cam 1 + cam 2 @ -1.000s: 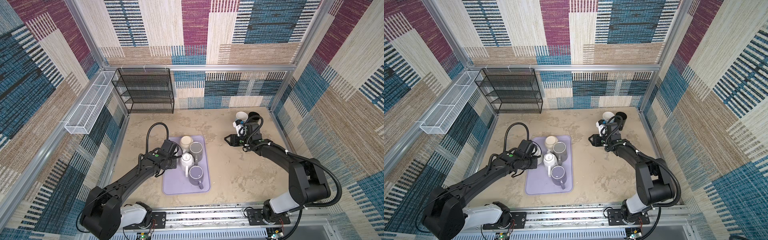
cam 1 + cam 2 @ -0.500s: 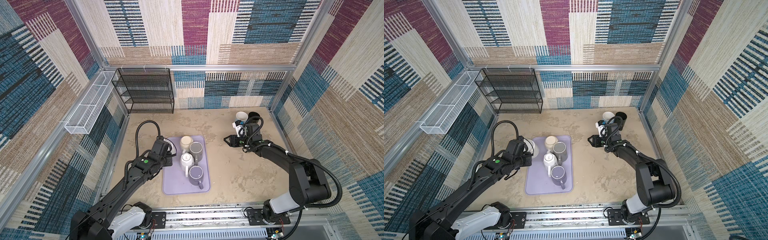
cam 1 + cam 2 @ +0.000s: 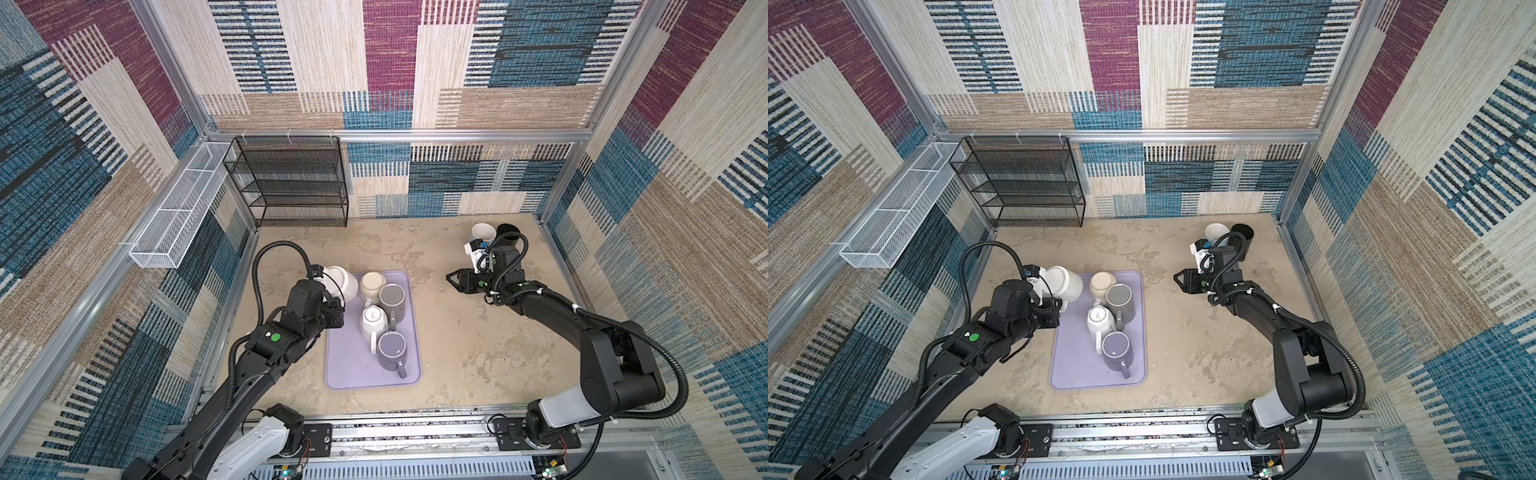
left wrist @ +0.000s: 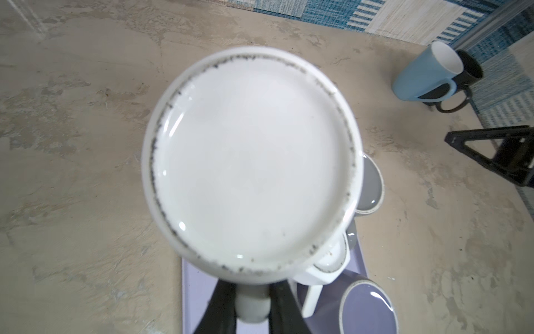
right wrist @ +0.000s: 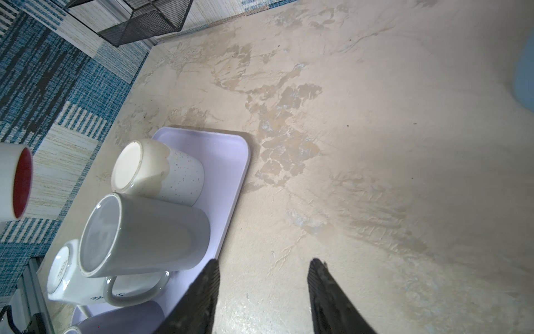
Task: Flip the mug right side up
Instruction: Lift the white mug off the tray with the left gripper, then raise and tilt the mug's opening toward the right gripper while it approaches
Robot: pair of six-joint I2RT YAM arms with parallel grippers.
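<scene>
Nearby held white mug [image 3: 342, 283]: beige mug [image 3: 371, 284], crowded purple tray [image 3: 345, 374].

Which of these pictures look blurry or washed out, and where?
Left wrist view: the white mug's base fills the frame, slightly soft, with small glints. Right wrist view: the blue mug at the edge is an out-of-focus smear, and the table is washed bright mid-frame. Both top views: sharp, evenly lit.

Two near-identical overhead views of the whole tabletop [image 3: 457, 353]; both wrist views close, low, tray [image 5: 228, 162] in common.
</scene>
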